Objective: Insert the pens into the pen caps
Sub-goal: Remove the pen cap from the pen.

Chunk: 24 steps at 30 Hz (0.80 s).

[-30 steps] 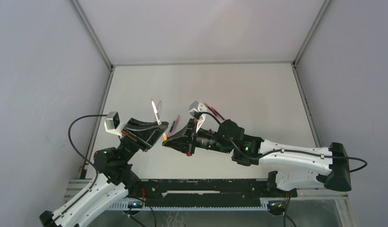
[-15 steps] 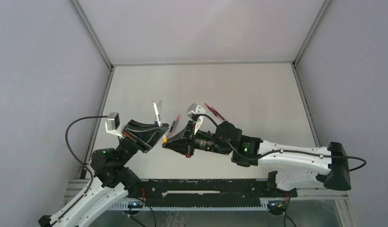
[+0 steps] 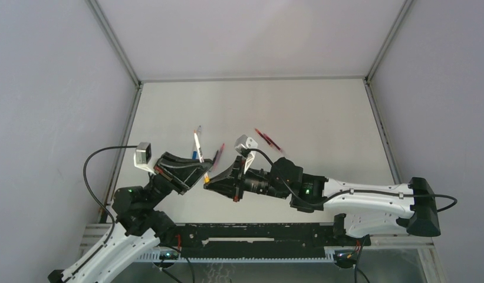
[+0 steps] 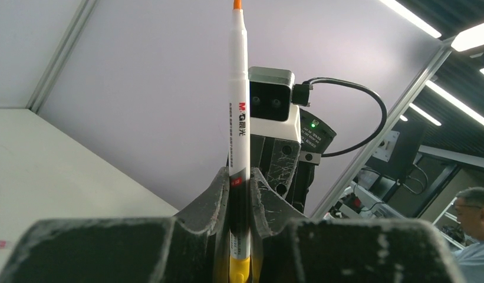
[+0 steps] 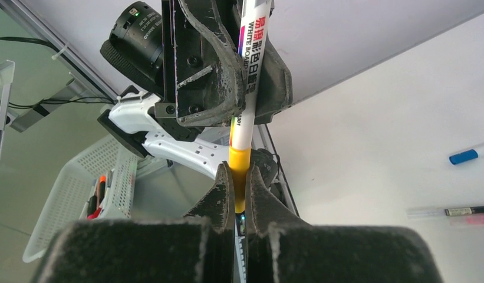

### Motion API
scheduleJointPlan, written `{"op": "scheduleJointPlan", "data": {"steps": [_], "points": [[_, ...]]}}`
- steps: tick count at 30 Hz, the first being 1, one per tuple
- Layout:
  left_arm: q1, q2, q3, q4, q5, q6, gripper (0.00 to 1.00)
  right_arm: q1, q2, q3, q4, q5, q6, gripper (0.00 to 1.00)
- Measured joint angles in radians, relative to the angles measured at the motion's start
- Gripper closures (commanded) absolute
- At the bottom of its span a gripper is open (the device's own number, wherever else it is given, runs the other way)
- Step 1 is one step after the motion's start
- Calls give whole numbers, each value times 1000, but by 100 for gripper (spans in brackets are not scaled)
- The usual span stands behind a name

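My left gripper (image 3: pixel 199 167) is shut on the white barrel of a pen (image 4: pixel 239 100), whose orange tip points away from the wrist camera. In the top view the pen (image 3: pixel 196 144) sticks up from the jaws. My right gripper (image 3: pixel 211 178) faces the left one and is shut on the yellow-orange cap (image 5: pixel 239 177), which sits in line on the pen's near end (image 5: pixel 249 71). The cap also shows in the left wrist view (image 4: pixel 239 268) between the left fingers (image 4: pixel 219 194). I cannot tell how deep the pen sits in the cap. The two grippers almost touch.
Loose pens lie on the table: a blue-capped one (image 5: pixel 465 156), a black one (image 5: pixel 466 210) with a pink one beside it, and red ones (image 3: pixel 267 139) farther right. A white mesh basket (image 5: pixel 80 194) with more pens hangs below the table's near edge.
Both grippers have shifted slightly toward the near edge, still joined at the yellow-orange cap. The pen's free tip has dropped and swung a little to the right.
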Motion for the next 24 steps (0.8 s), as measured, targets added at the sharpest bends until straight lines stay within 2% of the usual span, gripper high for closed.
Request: {"op": "scheduleJointPlan", "data": {"steps": [6, 16, 20, 24], "points": [[-6, -11, 0, -58, 19, 3, 100, 19, -35, -66, 33, 33, 3, 100], [-9, -25, 2, -76, 35, 8, 100, 64, -26, -77, 46, 105, 3, 100], [6, -34, 31, -31, -92, 12, 100, 128, -10, -138, -20, 39, 13, 100], [8, -56, 80, 24, -160, 19, 100, 178, 35, -214, -122, 0, 23, 100]]}}
